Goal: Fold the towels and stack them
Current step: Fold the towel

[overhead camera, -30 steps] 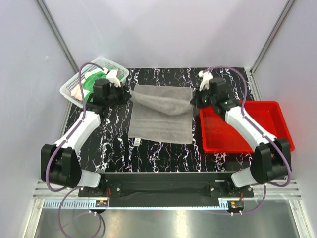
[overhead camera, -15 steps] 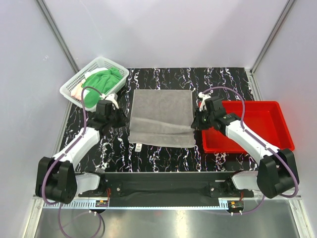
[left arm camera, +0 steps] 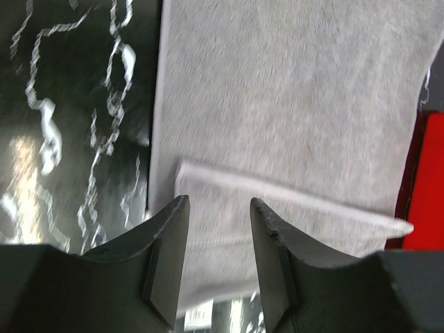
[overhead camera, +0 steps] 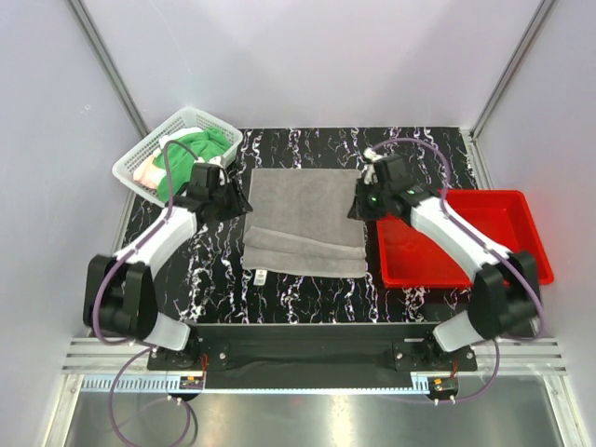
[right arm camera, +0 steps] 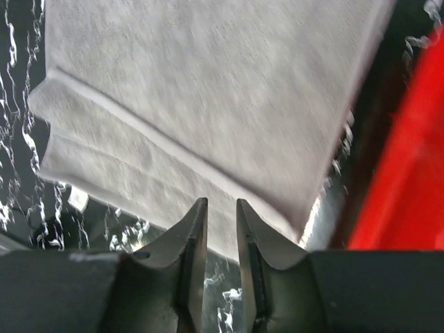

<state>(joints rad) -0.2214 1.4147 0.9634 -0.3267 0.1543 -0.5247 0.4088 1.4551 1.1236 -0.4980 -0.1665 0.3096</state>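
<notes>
A black surface [overhead camera: 307, 289] veined with white is sitting inside pale walls, with the 2 arm bases bolted along its near edge. A grey towel [overhead camera: 305, 200] is lying flat in the middle of it, between the 2 arms. Its far part is showing as 1 smooth layer, while a doubled band is running across its near part from side to side. A small white label [overhead camera: 260, 276] is sticking out at the near left corner.

The left gripper [overhead camera: 240, 203] is hovering at the towel's left edge, about halfway along it. In the left wrist view its jaws are standing well spread with nothing between them, and the folded edge of the towel is showing through the gap below.

The right gripper [overhead camera: 358, 207] is hovering at the towel's right edge, just beside the red tray [overhead camera: 466, 281]. In the right wrist view its jaws are parted only narrowly, gripping nothing, and the grey cloth is showing below them.

The tray is sitting on the right side of the surface, beside the towel. At the far left corner a white mesh basket [overhead camera: 128, 170] is holding a bundled green towel [overhead camera: 191, 149] and a pinkish cloth [overhead camera: 142, 173] tucked at its left end.
</notes>
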